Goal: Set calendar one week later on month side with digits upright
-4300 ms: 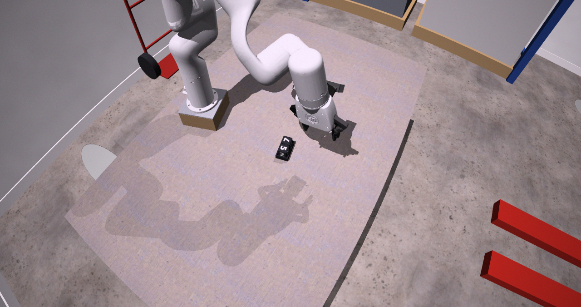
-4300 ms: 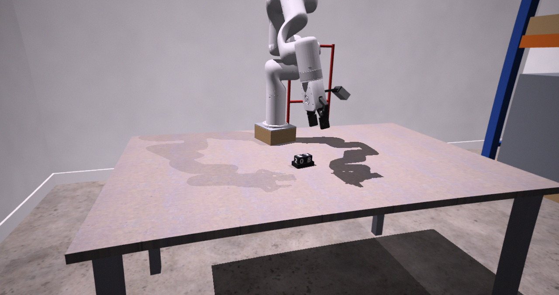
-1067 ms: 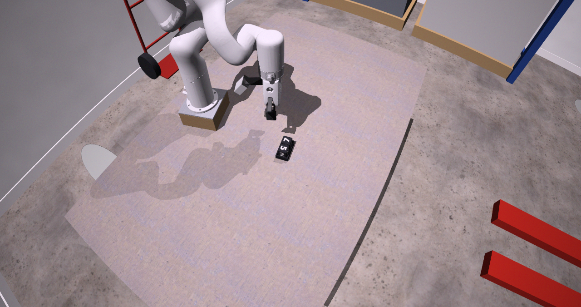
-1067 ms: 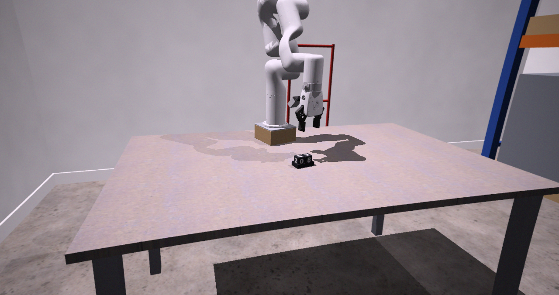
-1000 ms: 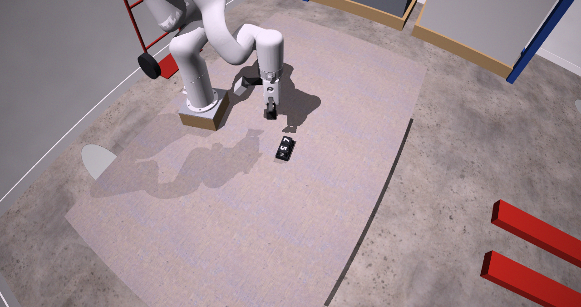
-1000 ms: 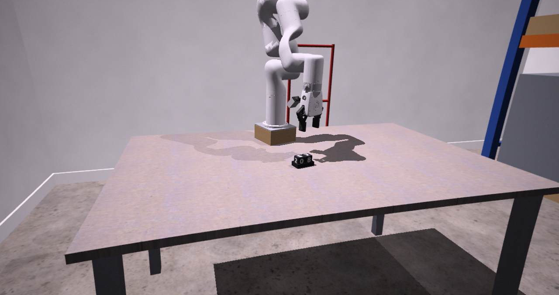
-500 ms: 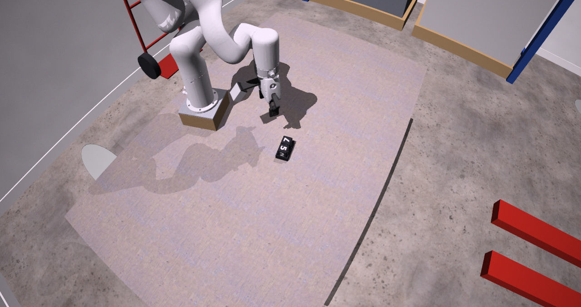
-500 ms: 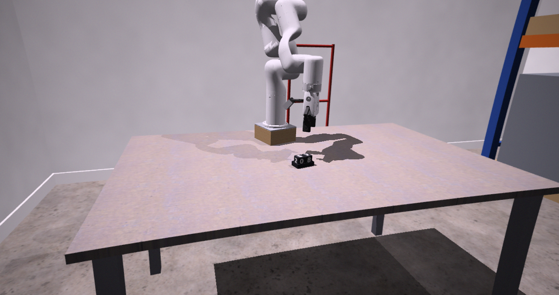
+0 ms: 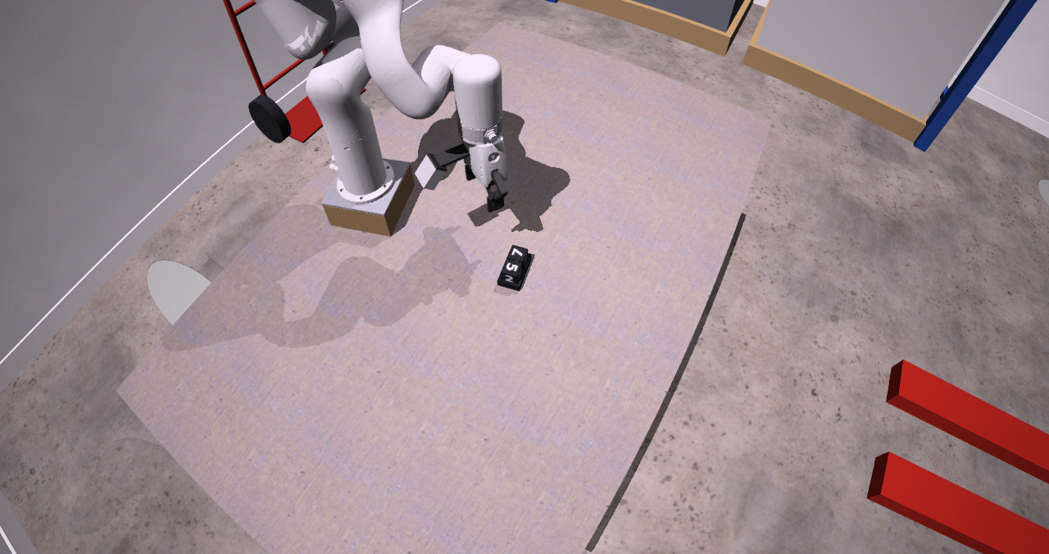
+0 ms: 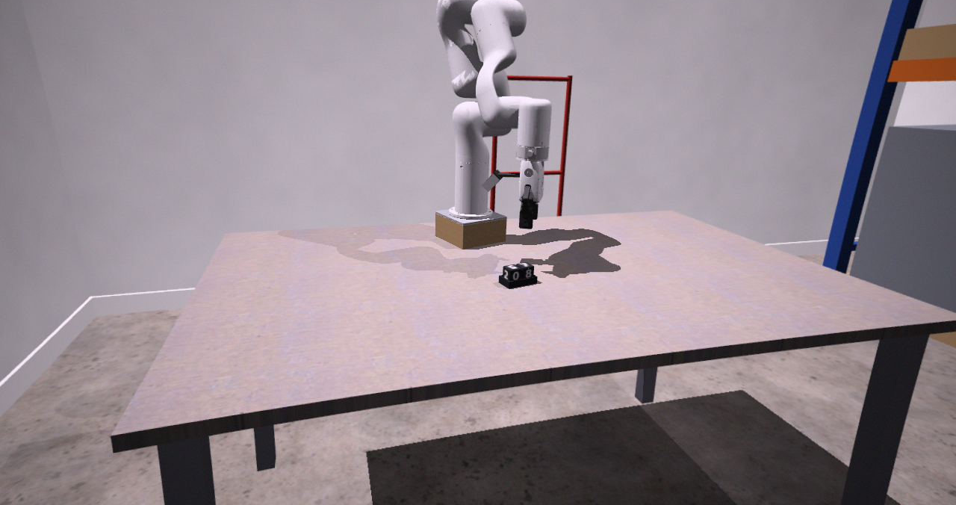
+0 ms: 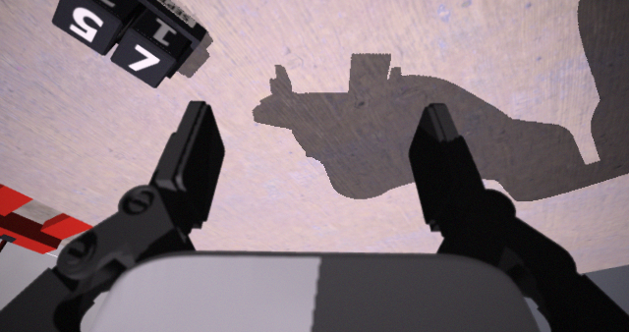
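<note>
The calendar (image 9: 523,271) is a black tray holding two black cubes side by side, flat on the table. In the wrist view, one cube (image 11: 88,18) has 5 on top and 3 on its side. The other cube (image 11: 144,57) has 7 on top and 1 on its side. Those side faces are on the same side as the month strip (image 11: 184,18). In the exterior view the calendar (image 10: 521,279) shows its opposite side. My gripper (image 9: 496,200) (image 11: 316,127) hangs above the table between the robot base and the calendar, apart from it. It is open and empty.
The robot's base block (image 9: 366,206) stands on the table behind the calendar. A red hand truck (image 9: 271,74) stands off the table behind the base. Shelving (image 9: 880,52) and red beams (image 9: 968,419) are on the floor beyond the table edges.
</note>
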Controlling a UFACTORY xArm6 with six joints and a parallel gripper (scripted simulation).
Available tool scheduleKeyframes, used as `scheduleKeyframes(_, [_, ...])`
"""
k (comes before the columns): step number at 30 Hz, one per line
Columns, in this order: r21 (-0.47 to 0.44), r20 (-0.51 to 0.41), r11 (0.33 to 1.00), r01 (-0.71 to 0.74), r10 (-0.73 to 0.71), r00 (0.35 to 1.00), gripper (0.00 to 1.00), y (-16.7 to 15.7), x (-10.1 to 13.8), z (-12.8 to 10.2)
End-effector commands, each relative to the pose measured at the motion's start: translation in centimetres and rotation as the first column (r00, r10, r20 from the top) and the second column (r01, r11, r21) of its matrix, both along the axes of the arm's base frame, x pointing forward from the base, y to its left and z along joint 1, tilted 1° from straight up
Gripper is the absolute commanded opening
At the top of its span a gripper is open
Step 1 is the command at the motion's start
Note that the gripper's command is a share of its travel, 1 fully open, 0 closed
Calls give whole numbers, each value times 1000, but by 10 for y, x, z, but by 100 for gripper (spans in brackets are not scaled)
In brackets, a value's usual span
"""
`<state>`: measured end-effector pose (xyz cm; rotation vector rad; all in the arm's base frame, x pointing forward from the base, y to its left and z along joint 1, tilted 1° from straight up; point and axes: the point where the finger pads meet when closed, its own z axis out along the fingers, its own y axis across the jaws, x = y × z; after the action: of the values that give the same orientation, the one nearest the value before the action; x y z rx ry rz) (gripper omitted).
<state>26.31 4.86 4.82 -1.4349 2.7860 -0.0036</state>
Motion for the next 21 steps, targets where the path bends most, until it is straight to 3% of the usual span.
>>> scheduleKeyframes(1, [1,2,1000,0,0,1000,100,0,1,-14])
scheduleKeyframes(10, [1,2,1000,0,0,1000,100,-1,1,-49])
scheduleKeyframes(21, [1,2,1000,0,0,1000,100,-1,1,-54])
